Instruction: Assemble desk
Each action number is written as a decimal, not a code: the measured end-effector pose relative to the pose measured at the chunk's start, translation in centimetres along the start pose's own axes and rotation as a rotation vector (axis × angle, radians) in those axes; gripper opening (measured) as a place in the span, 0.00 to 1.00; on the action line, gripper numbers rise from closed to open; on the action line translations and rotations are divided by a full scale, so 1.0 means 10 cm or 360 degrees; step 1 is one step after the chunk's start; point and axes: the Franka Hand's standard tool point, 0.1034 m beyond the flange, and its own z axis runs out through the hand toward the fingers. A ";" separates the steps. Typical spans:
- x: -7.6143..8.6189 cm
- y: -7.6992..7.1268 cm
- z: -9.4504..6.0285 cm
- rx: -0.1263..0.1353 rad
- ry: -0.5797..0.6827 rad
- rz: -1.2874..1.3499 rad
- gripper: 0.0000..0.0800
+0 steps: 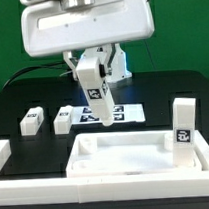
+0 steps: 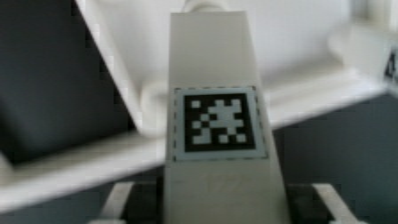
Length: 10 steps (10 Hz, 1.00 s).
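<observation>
The desk top (image 1: 136, 163), a white tray with a raised rim, lies at the front of the black table. One white leg (image 1: 182, 123) with a tag stands upright at its right end in the exterior view. My gripper (image 1: 90, 75) hangs above the table behind the top, shut on another tagged leg (image 1: 98, 99) that is tilted and off the surface. In the wrist view this leg (image 2: 217, 90) runs out from between my fingers (image 2: 125, 200), tag facing the camera, with a white rim of the top (image 2: 89, 160) blurred behind it. My gripper (image 2: 222, 208) grips the leg's near end.
Two more white legs (image 1: 33, 119) (image 1: 62, 119) lie on the table at the exterior view's left. The marker board (image 1: 125, 113) lies flat behind the top, under the held leg. A white border (image 1: 1, 154) edges the table at the left and front.
</observation>
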 end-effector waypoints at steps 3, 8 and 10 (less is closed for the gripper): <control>0.18 -0.02 0.02 -0.0044 0.0349 -0.0044 0.36; 0.00 0.04 0.28 -0.0102 0.0455 -0.0093 0.36; -0.04 0.04 0.39 -0.0117 0.0459 -0.0120 0.36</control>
